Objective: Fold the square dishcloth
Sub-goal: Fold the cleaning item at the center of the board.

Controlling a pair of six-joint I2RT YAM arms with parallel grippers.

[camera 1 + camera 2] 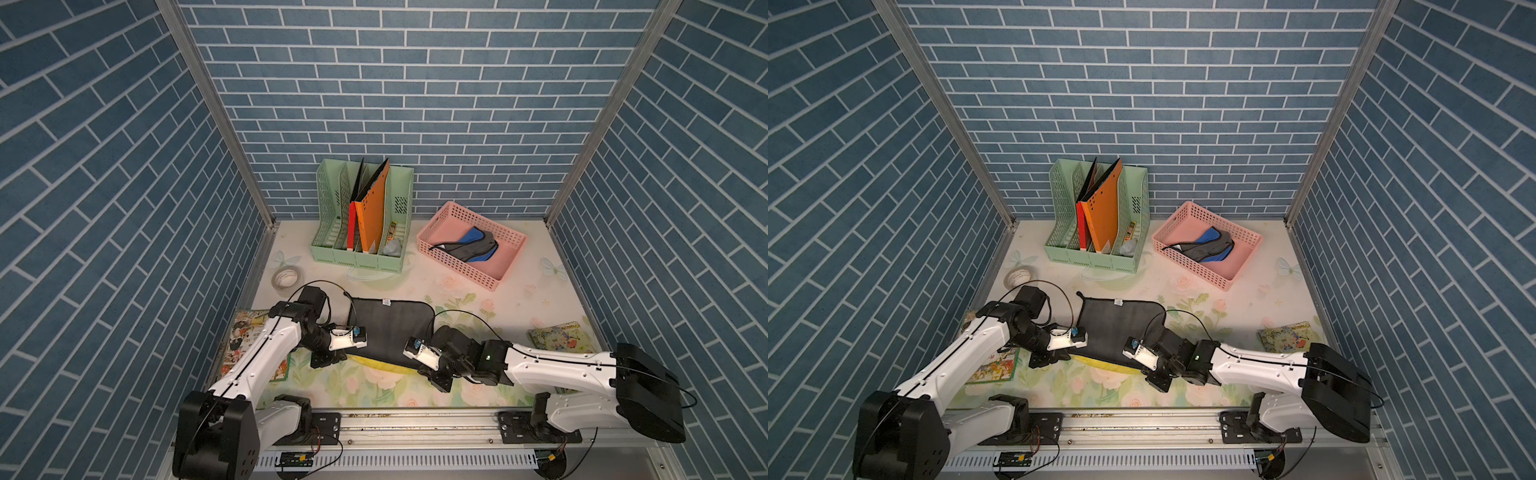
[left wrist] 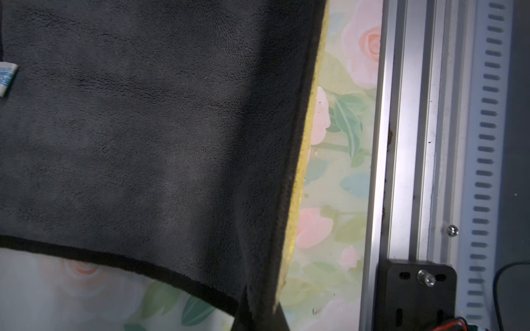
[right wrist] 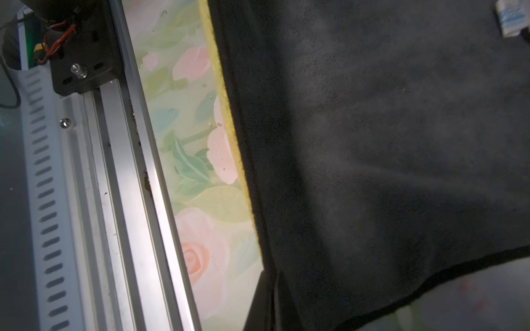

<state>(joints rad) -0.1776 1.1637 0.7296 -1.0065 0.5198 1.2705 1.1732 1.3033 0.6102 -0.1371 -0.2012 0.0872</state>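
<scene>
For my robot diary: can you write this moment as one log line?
dishcloth: near edge raised | left gripper: shut on it | right gripper: shut on it

High stereo pair; wrist close-ups on dishcloth

Floral table: dishcloth, basket, organizer, tape

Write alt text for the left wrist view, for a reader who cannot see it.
A dark grey dishcloth with a black hem fills most of the frame, its yellow underside showing along one edge. Beside it lie the floral table cover and an aluminium rail.
</scene>
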